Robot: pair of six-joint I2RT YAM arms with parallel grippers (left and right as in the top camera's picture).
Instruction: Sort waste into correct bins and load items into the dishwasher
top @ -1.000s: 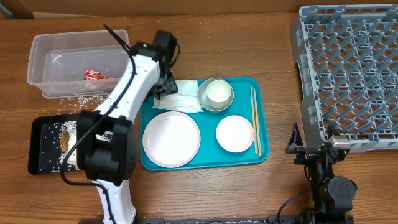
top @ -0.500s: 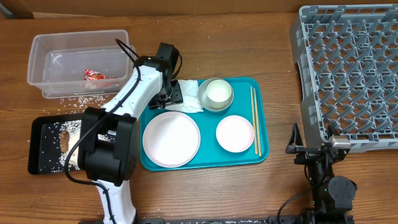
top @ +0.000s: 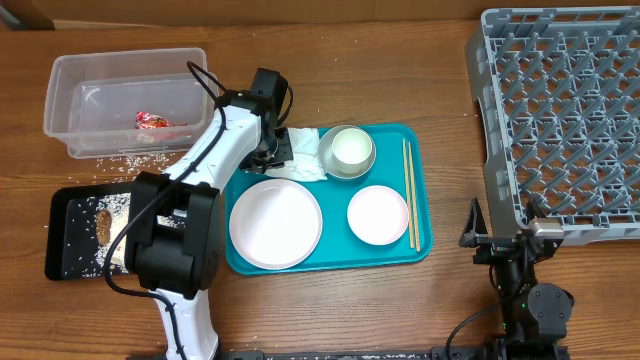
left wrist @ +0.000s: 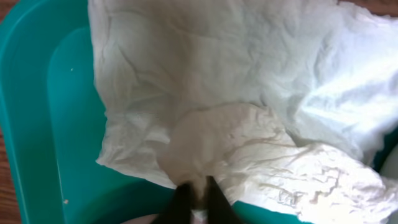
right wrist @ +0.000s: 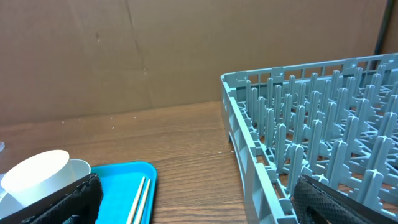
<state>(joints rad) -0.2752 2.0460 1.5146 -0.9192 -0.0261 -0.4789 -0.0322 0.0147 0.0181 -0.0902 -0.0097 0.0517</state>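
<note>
At one corner of the teal tray [left wrist: 31,124], my left tool [left wrist: 198,191] is clamped on the crumpled white napkin [left wrist: 249,93].

White left arm [top: 212,140], black joints and cable [top: 196,75], dark left gripper [left wrist: 198,194], black right arm [top: 527,295]

Even, bright light overhead – left wrist view blurred, close-up napkin [left wrist: 249,112] washed out.

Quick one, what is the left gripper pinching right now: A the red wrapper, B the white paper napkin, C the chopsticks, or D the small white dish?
B: the left gripper is shut on a fold of the white paper napkin on the teal tray.
</note>
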